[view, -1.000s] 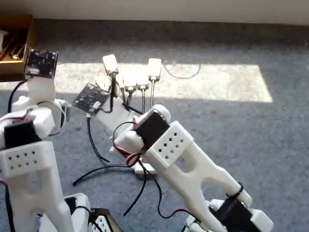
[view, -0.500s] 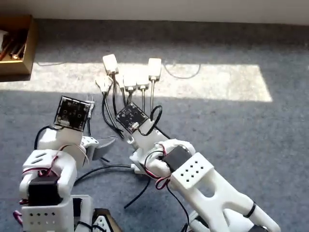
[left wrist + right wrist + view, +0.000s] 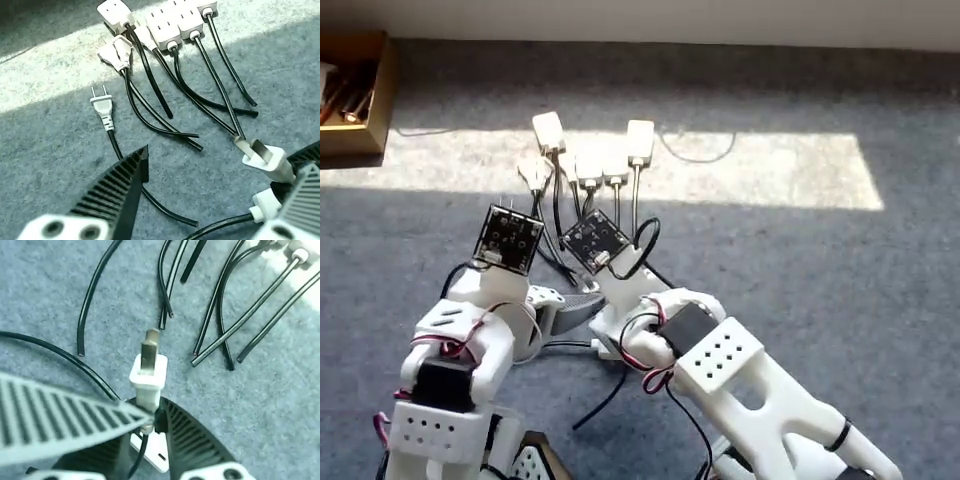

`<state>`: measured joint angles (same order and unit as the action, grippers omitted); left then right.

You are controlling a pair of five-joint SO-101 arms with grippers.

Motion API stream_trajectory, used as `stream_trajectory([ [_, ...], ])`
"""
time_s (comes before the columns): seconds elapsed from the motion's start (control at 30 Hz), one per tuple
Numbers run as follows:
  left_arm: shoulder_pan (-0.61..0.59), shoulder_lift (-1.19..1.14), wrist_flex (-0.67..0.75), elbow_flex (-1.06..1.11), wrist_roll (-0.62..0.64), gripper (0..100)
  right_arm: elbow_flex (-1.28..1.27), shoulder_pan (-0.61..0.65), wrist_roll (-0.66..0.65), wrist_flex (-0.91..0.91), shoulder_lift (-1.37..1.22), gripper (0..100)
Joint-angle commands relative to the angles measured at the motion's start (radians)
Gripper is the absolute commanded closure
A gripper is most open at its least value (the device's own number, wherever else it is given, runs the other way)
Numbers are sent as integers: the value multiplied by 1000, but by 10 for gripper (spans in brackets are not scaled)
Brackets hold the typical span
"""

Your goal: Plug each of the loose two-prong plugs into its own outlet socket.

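Since the white plug [image 3: 148,372] was pinched at its back end by the right gripper [image 3: 152,412], whose fingers were closed tight on it, its two flat prongs stuck out over the gray carpet [image 3: 75,270]. Except for one in the shade just below it, the white sockets [image 3: 162,27] lay well apart from it in a patch of sun. Each one had a black cord [image 3: 215,75] running back toward the arms.

A second plug [image 3: 102,106] lay loose on the carpet, closer to the sockets in the sun, and nothing touched it. The left gripper [image 3: 225,170] hung over the carpet with its jaws wide apart and nothing in them — the loose plug was out in front of it, not between its fingers.

A few things could go wrong from here. The held plug was gripped only by its tail, so a push against a socket could make it tip or twist, and the prongs would miss the slots. Nothing held the sockets down, so one might just slide away on the carpet. The cords lay crossed and close together — a finger could catch one and drag a socket out of place. The two grippers were also near each other and could bump.
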<state>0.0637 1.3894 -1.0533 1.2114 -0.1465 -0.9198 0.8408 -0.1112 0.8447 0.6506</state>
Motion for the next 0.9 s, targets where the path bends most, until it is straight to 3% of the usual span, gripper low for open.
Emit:
stream_trajectory([
  [0.0, -4, 7, 130, 96, 5, 571, 16, 38, 12, 38, 38, 993],
  [0.3, -64, 7, 198, 140, -18, 572, 139, 47, -9, 199, 122, 993],
  [0.53, -64, 7, 193, 140, -18, 572, 420, 18, -37, 418, 127, 993],
  [0.87, -58, 7, 192, 140, -18, 572, 503, -44, -37, 483, -1, 993],
])
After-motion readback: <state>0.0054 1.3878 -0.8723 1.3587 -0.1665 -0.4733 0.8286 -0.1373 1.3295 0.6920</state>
